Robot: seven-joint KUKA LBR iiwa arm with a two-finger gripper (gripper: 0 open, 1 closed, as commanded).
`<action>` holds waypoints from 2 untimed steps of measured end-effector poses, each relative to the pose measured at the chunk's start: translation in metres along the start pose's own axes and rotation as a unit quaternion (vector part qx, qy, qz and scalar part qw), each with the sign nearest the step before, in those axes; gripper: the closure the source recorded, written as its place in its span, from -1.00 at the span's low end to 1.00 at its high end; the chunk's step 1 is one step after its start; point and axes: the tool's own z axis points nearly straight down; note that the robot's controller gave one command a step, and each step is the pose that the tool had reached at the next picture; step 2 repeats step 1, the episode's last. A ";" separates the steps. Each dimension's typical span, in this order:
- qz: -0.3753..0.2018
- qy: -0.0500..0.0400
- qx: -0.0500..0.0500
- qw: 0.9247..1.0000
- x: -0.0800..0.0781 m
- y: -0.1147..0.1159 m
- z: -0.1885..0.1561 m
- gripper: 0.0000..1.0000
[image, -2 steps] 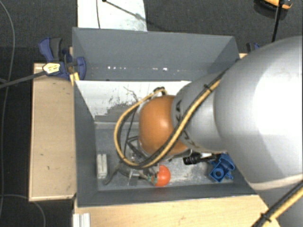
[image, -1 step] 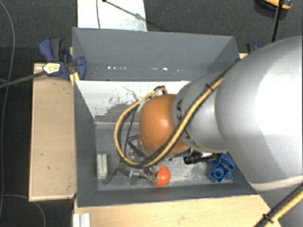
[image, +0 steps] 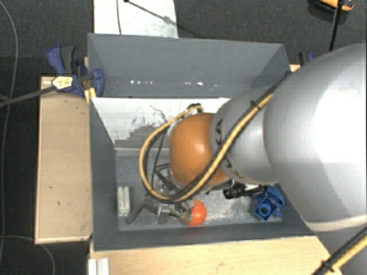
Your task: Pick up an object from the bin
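My gripper is low near the bin's front wall, mostly hidden under the arm's orange cover. An orange-red ball lies just to its right on the bin floor, close to or touching the gripper's lower part. A small pale grey ribbed block lies to the gripper's left, near the front left corner and apart from it. I see nothing held.
A blue plastic piece with round holes lies at the front right, with a black cylindrical part beside it. The large silver arm covers the bin's right side. The bin's front wall is close below the gripper.
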 end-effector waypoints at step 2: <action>0.000 0.002 0.001 1.000 0.001 -0.001 -0.021 1.00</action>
